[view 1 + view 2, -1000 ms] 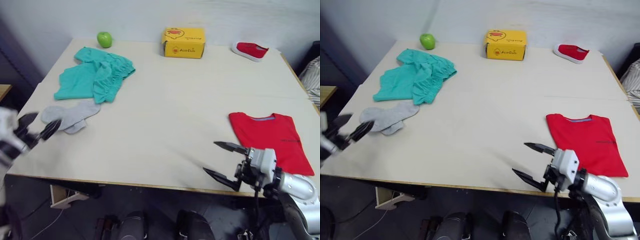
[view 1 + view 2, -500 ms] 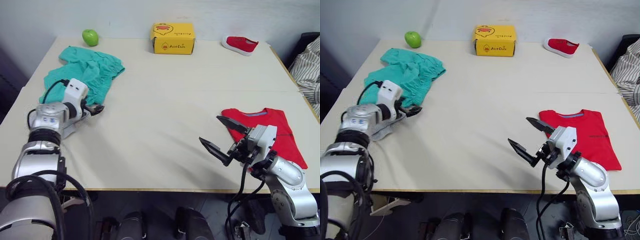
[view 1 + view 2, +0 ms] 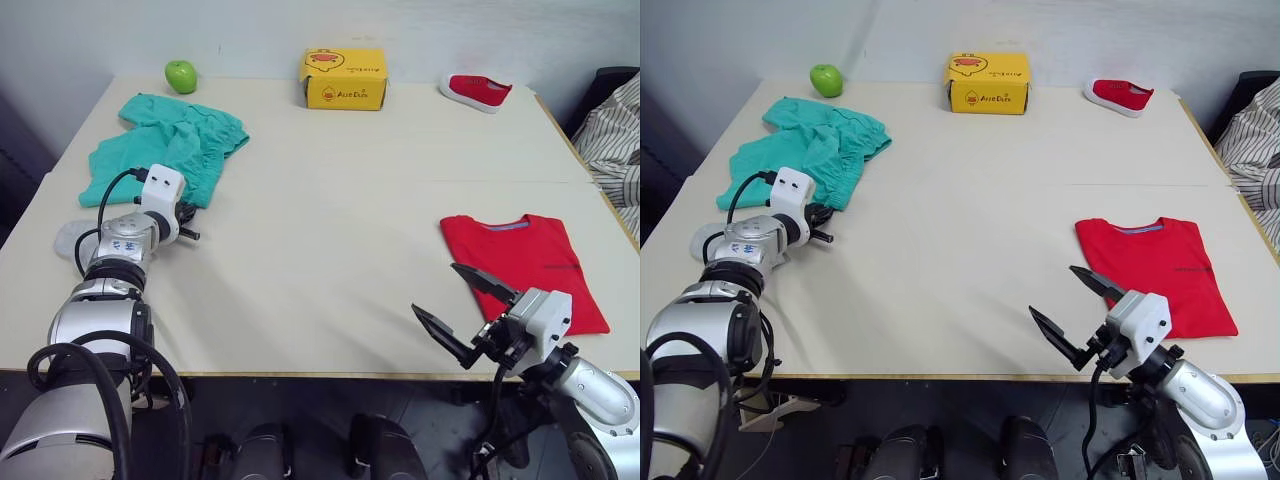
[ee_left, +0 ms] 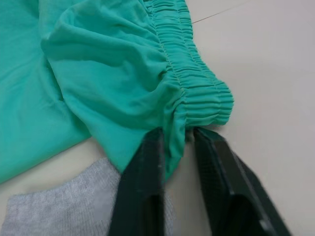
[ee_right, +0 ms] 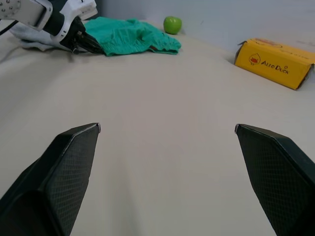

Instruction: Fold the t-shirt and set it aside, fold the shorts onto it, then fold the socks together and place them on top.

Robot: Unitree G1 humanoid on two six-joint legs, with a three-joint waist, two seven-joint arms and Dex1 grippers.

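- Since the earlier frames the left gripper (image 4: 174, 147) has swung in from off the table edge to the near corner of the shorts (image 3: 165, 148); its fingers are now pinched on the gathered waistband fabric, seen in the left wrist view.
- Right gripper (image 3: 465, 310) is still near the front table edge, jaws wide apart and holding nothing, just in front of the t-shirt (image 3: 525, 265).
- T-shirt lies folded flat at the right side of the table (image 3: 330, 200), so step one looks done and it reads as set aside.
- Shorts are bunched at the far left, unfolded, well apart from the t-shirt. Next is likely to drag or lift them across and fold them onto it.
- Socks (image 4: 64, 204) lie just beside the pinched corner, partly under the left arm; a drag could snag them.
- Apple (image 3: 181, 75), yellow box (image 3: 344, 78) and red shoe (image 3: 477, 89) sit along the back edge, out of the way.
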